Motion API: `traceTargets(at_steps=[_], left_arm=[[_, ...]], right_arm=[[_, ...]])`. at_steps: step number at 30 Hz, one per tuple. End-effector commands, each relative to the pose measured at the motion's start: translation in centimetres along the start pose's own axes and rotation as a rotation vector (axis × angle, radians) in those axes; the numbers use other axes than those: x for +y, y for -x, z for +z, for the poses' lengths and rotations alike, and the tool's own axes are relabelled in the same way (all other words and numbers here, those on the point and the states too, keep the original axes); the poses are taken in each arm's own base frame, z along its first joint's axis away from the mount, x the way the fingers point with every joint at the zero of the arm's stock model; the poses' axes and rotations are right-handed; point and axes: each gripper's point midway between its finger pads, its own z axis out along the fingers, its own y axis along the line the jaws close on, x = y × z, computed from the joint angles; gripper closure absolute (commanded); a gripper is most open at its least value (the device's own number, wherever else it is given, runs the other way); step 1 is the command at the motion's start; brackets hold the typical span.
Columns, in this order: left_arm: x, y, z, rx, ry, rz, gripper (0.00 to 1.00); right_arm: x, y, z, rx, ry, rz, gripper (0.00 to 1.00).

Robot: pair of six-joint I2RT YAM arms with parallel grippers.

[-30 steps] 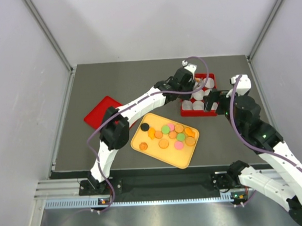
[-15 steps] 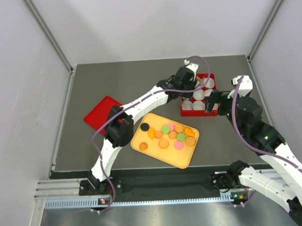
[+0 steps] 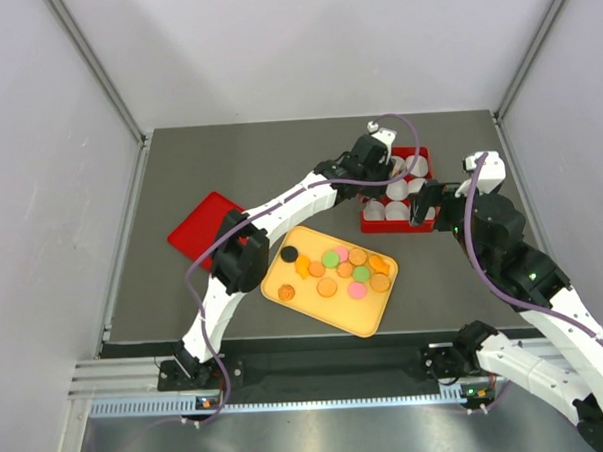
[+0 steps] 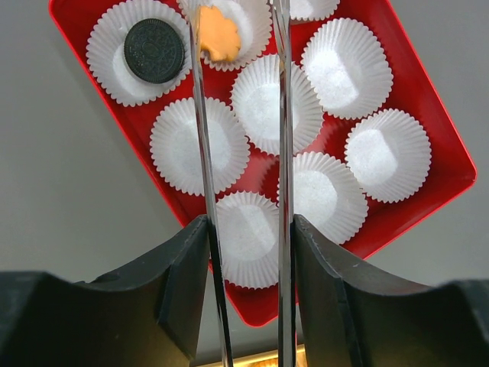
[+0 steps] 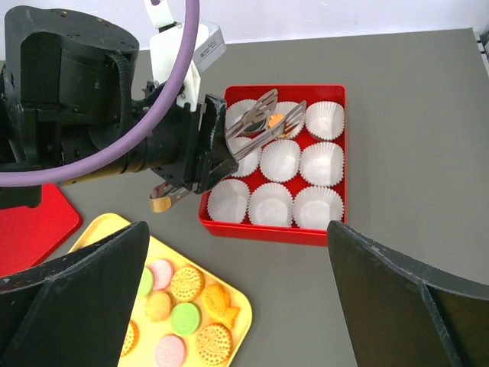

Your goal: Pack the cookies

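My left gripper (image 3: 372, 165) is shut on metal tongs (image 4: 284, 115) that reach over a red box (image 4: 420, 99) of white paper cups. An orange cookie (image 4: 220, 34) lies in a far cup between the tong tips, which stand apart. A black cookie (image 4: 154, 50) sits in the corner cup beside it. Several orange, pink, green and black cookies (image 3: 343, 269) lie on a yellow tray (image 3: 360, 315). My right gripper (image 3: 421, 203) is wide open and empty, just off the box's side; the right wrist view shows the box (image 5: 267, 232), tongs (image 5: 252, 126) and tray cookies (image 5: 187, 306).
A flat red lid (image 3: 206, 225) lies at the left of the dark table, also in the right wrist view (image 5: 30, 222). The left arm spans from the near edge across to the box. Grey walls enclose the table on three sides.
My left gripper with the tongs has shifted slightly farther over the red box. The right arm has barely moved.
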Motion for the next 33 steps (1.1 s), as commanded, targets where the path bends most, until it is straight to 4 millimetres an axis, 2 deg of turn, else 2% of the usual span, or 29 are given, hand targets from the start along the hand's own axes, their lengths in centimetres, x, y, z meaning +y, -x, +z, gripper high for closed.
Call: traceTargets(at_steps=[1, 5, 8, 13, 14, 19, 20, 22, 23, 25, 26, 27, 28, 29, 31, 33], left_arm=[[-0.9, 4.5, -1.1, -0.129, -0.042, -0.012, 0.49], [-0.9, 5.0, -1.7, -0.137, -0.043, -0.012, 0.50], [-1.0, 6.1, -3.0, -0.159, -0.055, -0.009, 0.51], [-1.6, 8.1, -7.2, -0.197, -0.084, -0.015, 0.52], [-1.5, 8.2, -8.8, -0.204, -0.089, -0.020, 0.52], [-0.3, 6.9, -14.0, -0.207, -0.064, -0.031, 0.53], [0.1, 6.0, -15.7, -0.191, -0.058, -0.042, 0.53], [0.5, 5.0, -17.5, -0.182, -0.056, -0.049, 0.54], [1.1, 3.5, -19.2, -0.162, -0.045, -0.061, 0.54], [2.1, 2.0, -20.7, -0.141, -0.013, -0.071, 0.53], [2.8, 0.2, -22.1, -0.109, 0.003, -0.069, 0.53], [3.2, -0.9, -22.8, -0.085, 0.013, -0.068, 0.53], [4.0, -2.9, -22.9, -0.043, 0.036, -0.067, 0.53], [4.4, -4.0, -24.4, -0.019, 0.044, -0.064, 0.53], [5.1, -6.1, -25.4, 0.024, 0.063, -0.068, 0.53], [5.8, -9.1, -26.5, 0.083, 0.075, -0.071, 0.53]], right_arm=[[0.1, 1.2, -0.5, -0.037, 0.007, 0.015, 0.00], [0.1, 1.1, -0.5, -0.035, 0.008, 0.017, 0.00], [0.1, 1.1, -0.5, -0.034, 0.008, 0.015, 0.00], [0.1, 1.2, -0.4, -0.038, 0.007, 0.020, 0.00], [0.3, 1.1, -0.3, -0.037, 0.012, 0.022, 0.00], [0.6, 0.6, 0.0, -0.020, 0.025, 0.018, 0.00], [0.6, 0.5, 0.1, -0.021, 0.022, 0.019, 0.00], [0.6, 0.2, 0.3, -0.016, 0.021, 0.016, 0.00], [0.7, 0.3, 0.4, -0.021, 0.022, 0.018, 0.00], [1.0, 0.0, 0.7, -0.013, 0.031, 0.017, 0.00], [1.1, -0.2, 1.0, -0.006, 0.034, 0.013, 0.00], [1.4, -0.4, 1.2, 0.002, 0.043, 0.012, 0.00], [1.5, -0.6, 1.4, 0.009, 0.045, 0.007, 0.00], [1.8, -0.8, 1.8, 0.016, 0.048, 0.004, 0.00], [2.0, -1.2, 2.1, 0.025, 0.054, 0.004, 0.00], [2.3, -1.5, 2.5, 0.032, 0.060, 0.002, 0.00]])
